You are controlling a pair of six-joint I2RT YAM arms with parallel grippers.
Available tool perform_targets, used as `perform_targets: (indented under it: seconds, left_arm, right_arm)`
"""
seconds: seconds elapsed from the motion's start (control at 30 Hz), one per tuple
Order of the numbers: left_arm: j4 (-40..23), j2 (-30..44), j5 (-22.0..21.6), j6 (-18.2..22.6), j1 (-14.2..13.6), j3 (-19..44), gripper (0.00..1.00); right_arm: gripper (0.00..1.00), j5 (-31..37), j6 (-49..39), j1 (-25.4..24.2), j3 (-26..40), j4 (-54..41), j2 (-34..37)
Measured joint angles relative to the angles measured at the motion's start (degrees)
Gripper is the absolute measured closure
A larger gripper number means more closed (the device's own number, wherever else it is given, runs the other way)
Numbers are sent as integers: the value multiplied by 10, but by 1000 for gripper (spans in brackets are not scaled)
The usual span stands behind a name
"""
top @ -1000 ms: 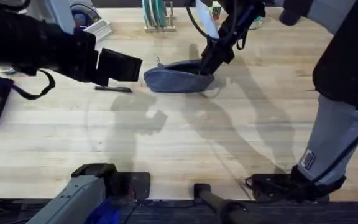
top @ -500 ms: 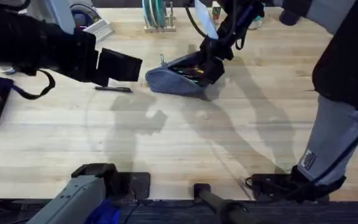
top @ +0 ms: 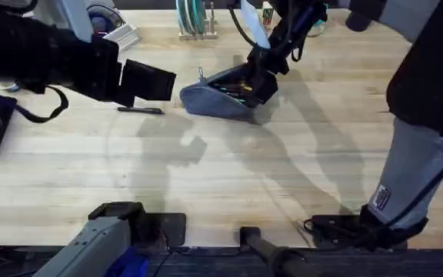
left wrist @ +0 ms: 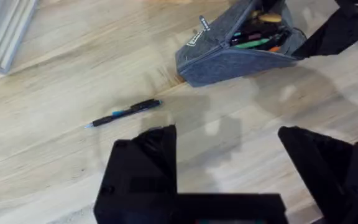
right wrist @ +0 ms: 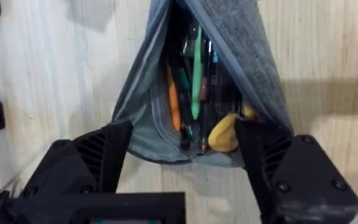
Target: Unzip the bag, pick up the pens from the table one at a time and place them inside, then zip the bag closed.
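The table [top: 229, 177] was a wide surface of light planks, and the bag [top: 223, 94] lay toward 12 o'clock from its middle, unzipped and gaping, with several pens already inside, green and orange ones among them. The right gripper [top: 261, 71] was at the bag's 3 o'clock end; in the right wrist view its fingers [right wrist: 92, 163] stood spread on both sides of the open mouth, and they were not pinching the fabric. The left gripper [left wrist: 229, 174] hung at 9 o'clock of the bag, its jaws spread wide and holding nothing. One black pen [top: 140, 110] lay on the wood just beside the left gripper, well apart from the bag. The risk, in my judgement, was that a slightly misplaced descent would roll the thin pen away, or that the mouth would collapse if the right arm moved away.
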Motion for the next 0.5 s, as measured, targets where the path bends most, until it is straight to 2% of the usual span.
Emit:
perform_targets:
  seconds: [0.33, 0.5]
  left_arm:
    - [0, 0, 0, 0, 0, 0, 5]
    - [0, 0, 0, 0, 0, 0, 5]
  right_arm:
    - [4, 0, 18, 1, 6, -3, 0]
    - [4, 1, 44, 2, 34, -27, 0]
